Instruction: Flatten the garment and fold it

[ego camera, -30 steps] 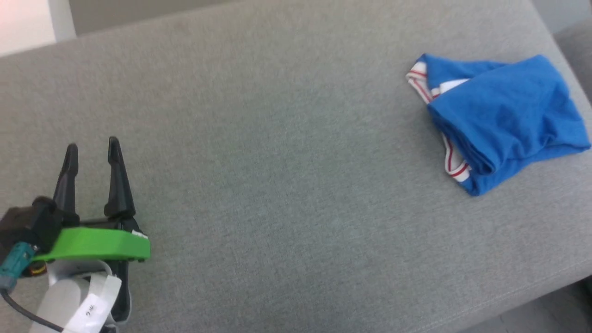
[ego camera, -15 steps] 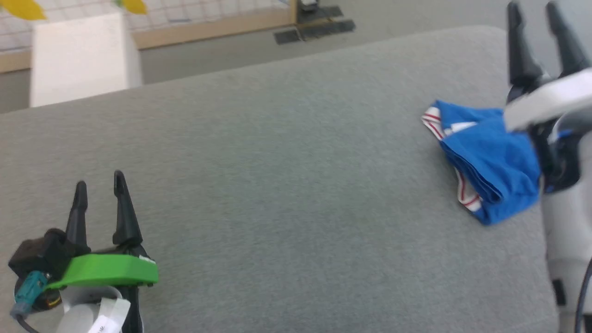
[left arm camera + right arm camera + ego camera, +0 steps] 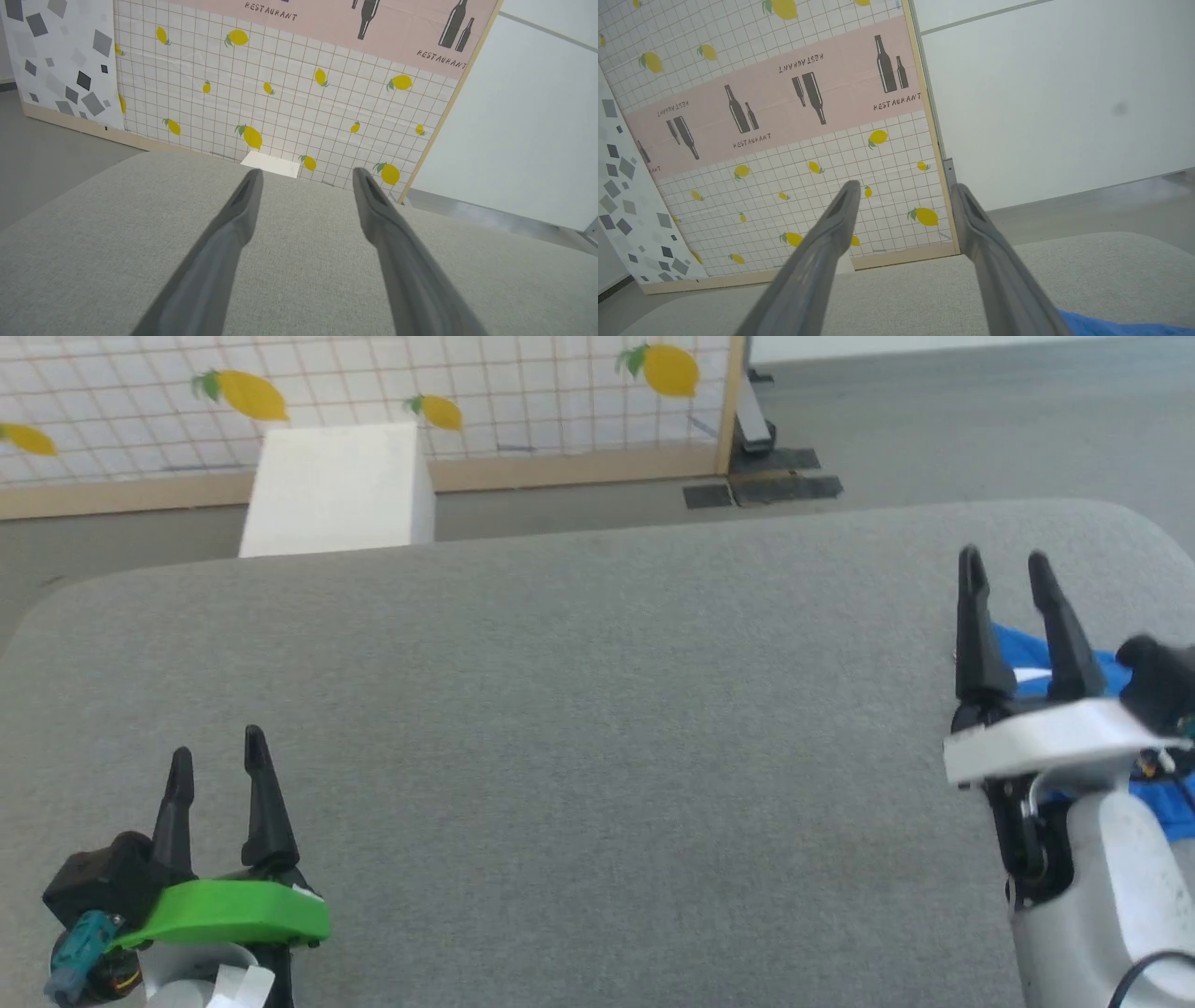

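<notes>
The garment (image 3: 1025, 665), bright blue with a bit of white showing, lies loosely folded at the right side of the grey cushioned surface (image 3: 579, 709), mostly hidden behind my right arm. A blue sliver of the garment (image 3: 1111, 325) shows at the bottom right of the right wrist view. My right gripper (image 3: 1006, 574) hovers over it, open, fingers apart and empty, as the right gripper (image 3: 903, 191) also stands in its wrist view. My left gripper (image 3: 217, 754) rests open and empty at the lower left, far from the garment; the left gripper (image 3: 306, 175) points toward the back wall.
A white box (image 3: 336, 490) stands on the floor behind the surface. A lemon-patterned grid panel (image 3: 373, 392) with a wooden frame lines the back. The surface's rounded far edge (image 3: 597, 537) runs across the head view.
The head camera has tilted up, bringing the back panel and box into view. My right arm has come into the picture and now covers most of the garment. Both grippers stay open.
</notes>
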